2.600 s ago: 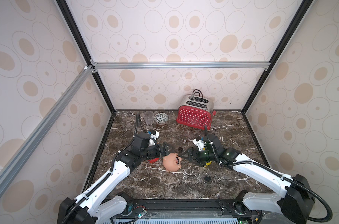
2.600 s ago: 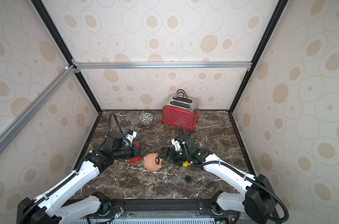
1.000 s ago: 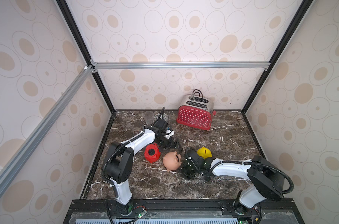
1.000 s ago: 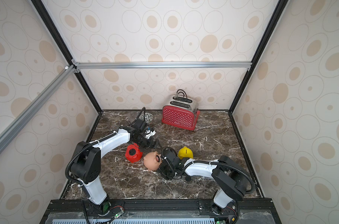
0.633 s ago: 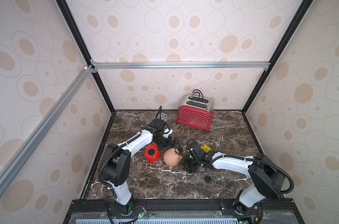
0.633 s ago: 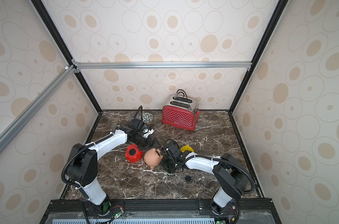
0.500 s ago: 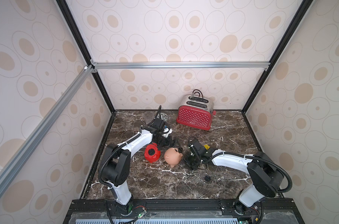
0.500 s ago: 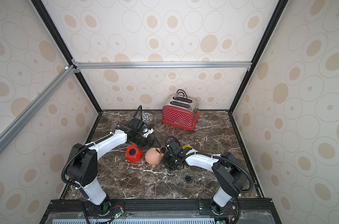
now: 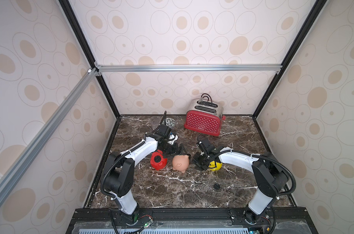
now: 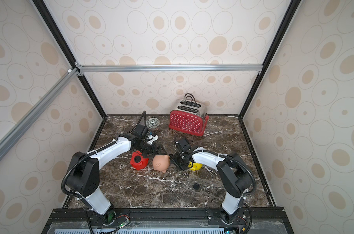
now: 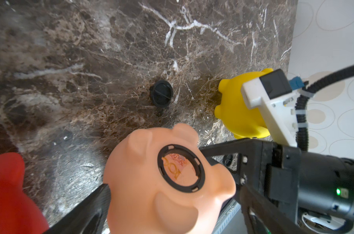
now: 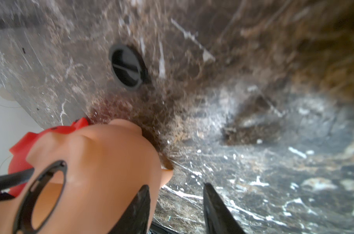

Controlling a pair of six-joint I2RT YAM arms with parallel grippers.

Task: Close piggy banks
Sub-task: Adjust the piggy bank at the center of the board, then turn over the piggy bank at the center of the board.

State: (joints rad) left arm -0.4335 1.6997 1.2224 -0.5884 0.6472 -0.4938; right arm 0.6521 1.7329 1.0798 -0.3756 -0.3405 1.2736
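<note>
Your L end effector (image 9: 178,151) is spread wide at pink piggy bank (image 9: 179,164), belly hole unplugged; R end effector (image 12: 176,185) half-open, empty, just beside it.

text: "100", upside down | on: note (image 11: 178,172) inside pink piggy bank (image 11: 143,194) | toaster (image 9: 202,123) label: illegible

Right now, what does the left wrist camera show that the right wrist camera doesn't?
Only left wrist: the yellow pig, and printed paper inside the pink pig's hole. Only right wrist: the right gripper's fingertips with bare marble between them. Both: the pink pig, its hole uncapped, the red pig beside it, and a loose black cap on the marble.
</note>
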